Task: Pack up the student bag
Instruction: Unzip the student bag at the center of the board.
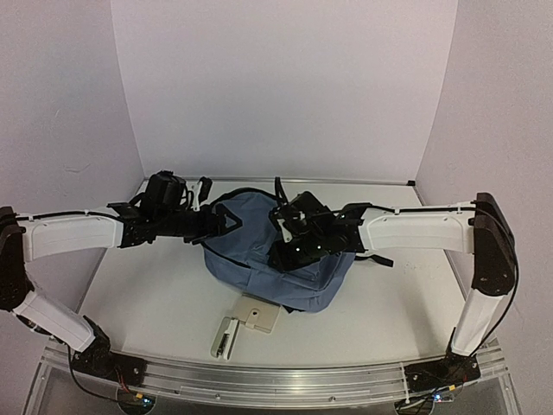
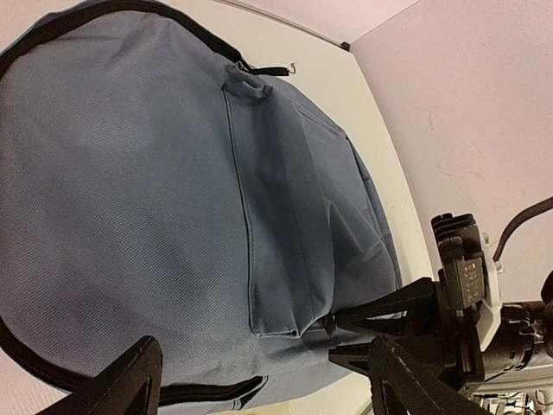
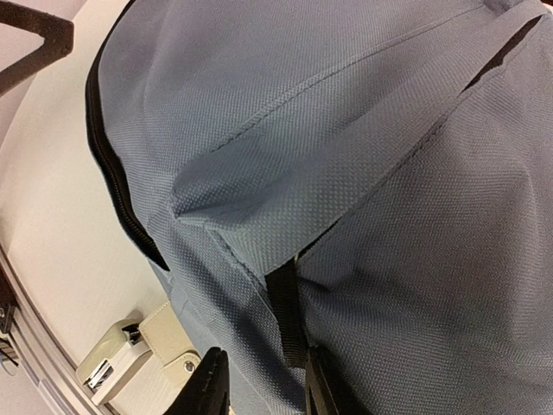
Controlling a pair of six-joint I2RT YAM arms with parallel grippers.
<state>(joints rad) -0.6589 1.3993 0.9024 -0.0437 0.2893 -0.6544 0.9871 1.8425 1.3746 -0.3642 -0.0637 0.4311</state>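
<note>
The slate-blue student bag (image 1: 251, 255) lies flat in the middle of the table with its front pocket up. It fills the left wrist view (image 2: 130, 190) and the right wrist view (image 3: 389, 216). My left gripper (image 1: 226, 220) is wide open at the bag's far left edge, its jaws well apart above the fabric (image 2: 263, 367). My right gripper (image 1: 287, 251) rests on the bag at the pocket's corner. Its jaws (image 3: 259, 385) stand narrowly apart around a black strap (image 3: 289, 316) and a fold of fabric. It also shows in the left wrist view (image 2: 337, 339).
A beige case with a snap and a white part (image 1: 246, 324) lies in front of the bag near the table's front rail; it also shows in the right wrist view (image 3: 130, 359). White walls close the table on three sides.
</note>
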